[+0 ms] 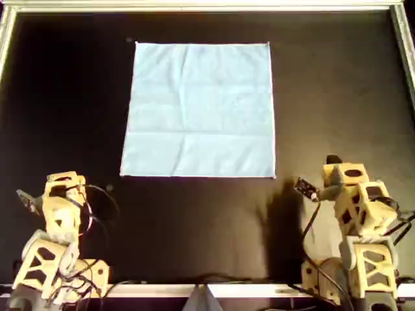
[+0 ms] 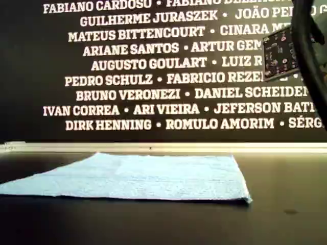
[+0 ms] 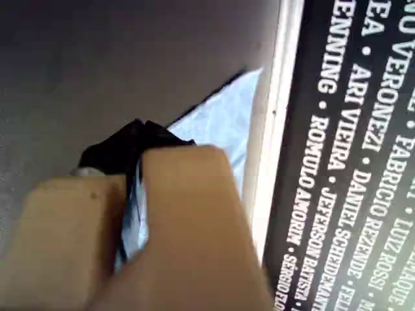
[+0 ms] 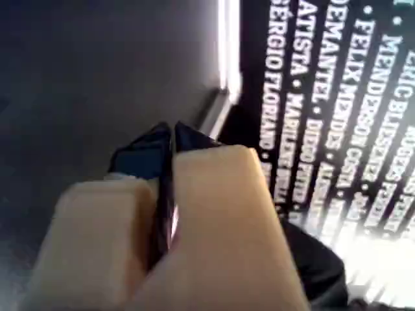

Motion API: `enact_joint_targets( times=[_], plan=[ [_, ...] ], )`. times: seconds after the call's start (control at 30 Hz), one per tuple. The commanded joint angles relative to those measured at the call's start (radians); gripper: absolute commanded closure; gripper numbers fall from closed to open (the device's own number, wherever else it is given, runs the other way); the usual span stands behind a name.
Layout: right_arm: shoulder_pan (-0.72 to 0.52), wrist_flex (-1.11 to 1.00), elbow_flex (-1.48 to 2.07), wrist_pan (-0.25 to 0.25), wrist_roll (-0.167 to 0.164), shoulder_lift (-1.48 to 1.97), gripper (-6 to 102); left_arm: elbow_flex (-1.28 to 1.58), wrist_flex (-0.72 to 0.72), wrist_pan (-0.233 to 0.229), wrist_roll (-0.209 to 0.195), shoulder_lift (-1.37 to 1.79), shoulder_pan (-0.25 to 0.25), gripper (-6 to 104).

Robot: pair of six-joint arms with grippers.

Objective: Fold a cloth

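The light blue cloth lies flat and spread out as a square on the black table, in the far middle of the overhead view. It also shows in the exterior view and in the first wrist view. My first gripper is shut and empty; it is the arm at the overhead view's lower left, short of the cloth's near left corner. My second gripper is shut and empty; it is the arm at the overhead view's lower right, off the cloth's near right corner. Neither gripper touches the cloth.
A pale metal rail borders the black tabletop at the far side and both sides. Behind it stands a black wall with white names. A circuit board and cable hang at the exterior view's upper right.
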Motion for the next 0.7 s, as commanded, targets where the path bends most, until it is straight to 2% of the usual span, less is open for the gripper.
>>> enact_joint_targets(
  times=[0.0,0.63,0.67],
  plan=[
    [-0.005,-0.029,0.011,0.006,-0.003,0.011,93,-0.011,-0.008,-0.008,0.003,0.018,-0.002,98],
    [-0.003,-0.028,0.011,0.005,-0.005,0.015,93,-0.011,-0.006,-0.008,-0.009,0.012,0.002,98],
    [-0.002,-0.028,0.011,0.005,-0.005,0.017,93,-0.011,-0.008,-0.018,-0.008,0.015,0.008,98]
  ],
)
